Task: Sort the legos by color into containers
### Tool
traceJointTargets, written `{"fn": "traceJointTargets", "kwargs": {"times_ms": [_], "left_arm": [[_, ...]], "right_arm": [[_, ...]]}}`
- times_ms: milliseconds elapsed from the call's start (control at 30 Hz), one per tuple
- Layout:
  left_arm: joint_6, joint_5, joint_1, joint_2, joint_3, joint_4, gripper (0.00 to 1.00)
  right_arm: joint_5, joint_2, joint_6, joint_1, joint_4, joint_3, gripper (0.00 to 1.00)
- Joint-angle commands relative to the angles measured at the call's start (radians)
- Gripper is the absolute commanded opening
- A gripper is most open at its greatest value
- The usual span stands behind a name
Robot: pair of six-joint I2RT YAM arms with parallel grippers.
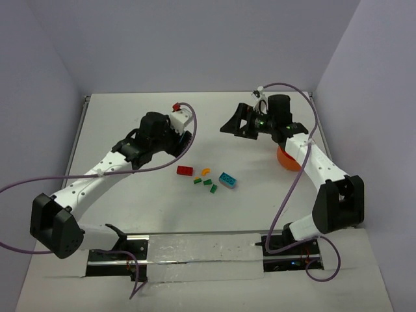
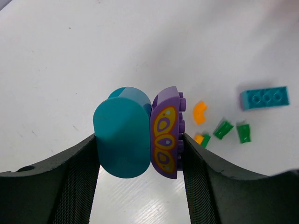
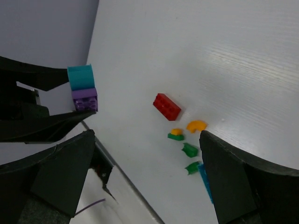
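Note:
My left gripper is shut on a joined teal rounded piece and a purple brick with a yellow pattern, held above the table. It also shows in the right wrist view. Loose legos lie mid-table: a red brick, an orange curved piece, green bits and a teal brick. My right gripper is open and empty, raised above the table behind them. The orange bowl is partly hidden under the right arm.
Purple cables loop from both arms over the table. Grey walls close the back and sides. A metal rail with the arm bases runs along the near edge.

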Motion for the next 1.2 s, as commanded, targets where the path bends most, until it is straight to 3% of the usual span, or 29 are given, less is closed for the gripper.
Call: {"fn": "traceJointTargets", "kwargs": {"times_ms": [0,167,600,1067,1167], "left_arm": [[-0.135,-0.055,-0.046,0.029,0.095,-0.003,0.00],[-0.172,-0.083,-0.096,0.050,0.130,0.001,0.00],[-0.176,-0.105,-0.130,0.074,0.150,0.013,0.00],[-0.174,-0.113,-0.134,0.072,0.152,0.018,0.00],[-0.175,-0.117,-0.136,0.073,0.150,0.023,0.00]], "right_arm": [[-0.062,0.079,0.120,0.057,0.080,0.121,1.00],[-0.156,0.149,0.172,0.104,0.109,0.175,0.99],[-0.280,0.196,0.278,0.195,0.219,0.124,0.94],[-0.355,0.278,0.395,0.206,0.328,0.060,0.70],[-0.370,0.284,0.409,0.206,0.352,0.055,0.57]]}}
